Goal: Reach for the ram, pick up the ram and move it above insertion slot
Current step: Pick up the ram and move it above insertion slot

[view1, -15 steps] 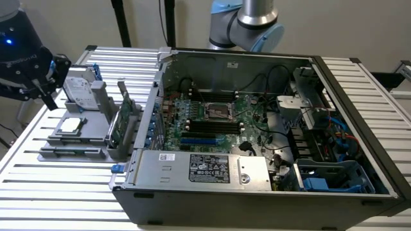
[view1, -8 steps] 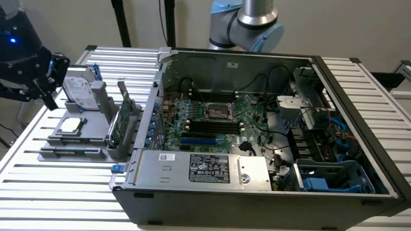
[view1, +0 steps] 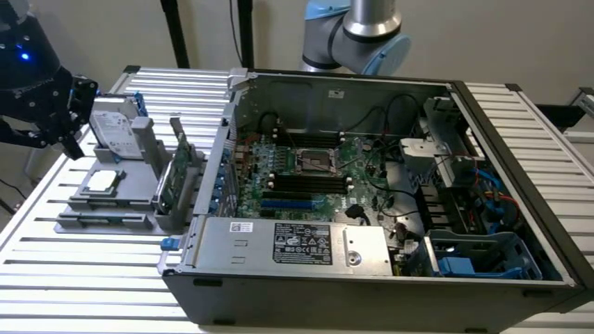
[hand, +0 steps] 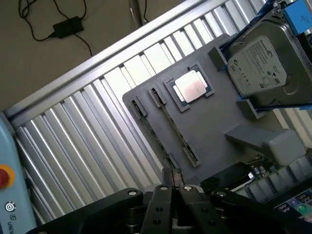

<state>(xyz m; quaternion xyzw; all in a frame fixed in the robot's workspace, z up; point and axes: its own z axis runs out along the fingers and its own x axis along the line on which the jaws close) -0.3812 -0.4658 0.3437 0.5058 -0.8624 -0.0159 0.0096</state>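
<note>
Grey slatted table (view1: 83,278) is carrying the holder tray (view1: 130,184) at the exterior view's left, and I'm seeing the gripper (view1: 51,139) hovering above its ram end. In the wrist view the fingers (hand: 163,204) are looking drawn together, gripping nothing; the ram (hand: 171,124), edge-on I think, is standing slotted in the tray near them.

Black pincer (hand: 176,181), grey tray (hand: 214,122)
</note>
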